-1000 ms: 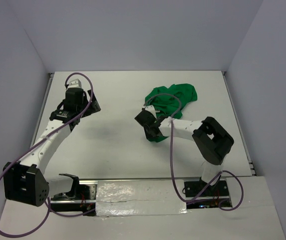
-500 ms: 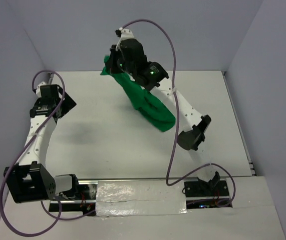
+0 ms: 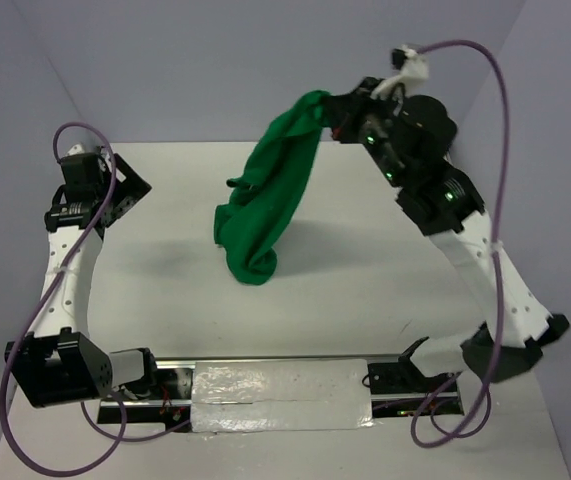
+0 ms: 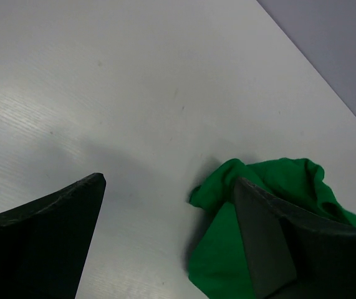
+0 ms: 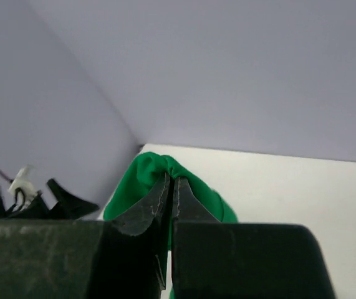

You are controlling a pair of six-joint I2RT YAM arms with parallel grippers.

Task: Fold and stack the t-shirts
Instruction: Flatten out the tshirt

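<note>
Overhead view. My right tool (image 3: pixel 333 104) is raised high over the far part of the table (image 3: pixel 165 290), its two dark fingers pressed together on a pinch of the t-shirt (image 3: pixel 265 205). The t-shirt is plain bright green soft cloth with no print. It hangs from that pinch as a long, loosely twisted drape slanting down and to the left, and it gathers into a rounded, crumpled bunch at its lower end. That bunch lies over the middle of the table. Whether it touches the surface I cannot tell. The table is smooth, matte and white, and a soft shadow lies to the right of the cloth.

Right wrist view. The right tool (image 5: pixel 171 182) shows tapered black fingers meeting with no gap. A smooth fold of the t-shirt (image 5: pixel 143 177) bulges out around their tips, against pale lilac walls (image 5: pixel 227 62).

Left wrist view. My left tool (image 4: pixel 170 180) stands spread wide, with blunt, matte black, wedge-shaped fingers at either side and nothing between them. The wrinkled lower folds of the t-shirt (image 4: pixel 271 180) show past the right finger. The table (image 4: pixel 134 75) has a faint linear grain. In the overhead view the left tool (image 3: pixel 100 175) sits at the far left of the table, well apart from the cloth.
</note>
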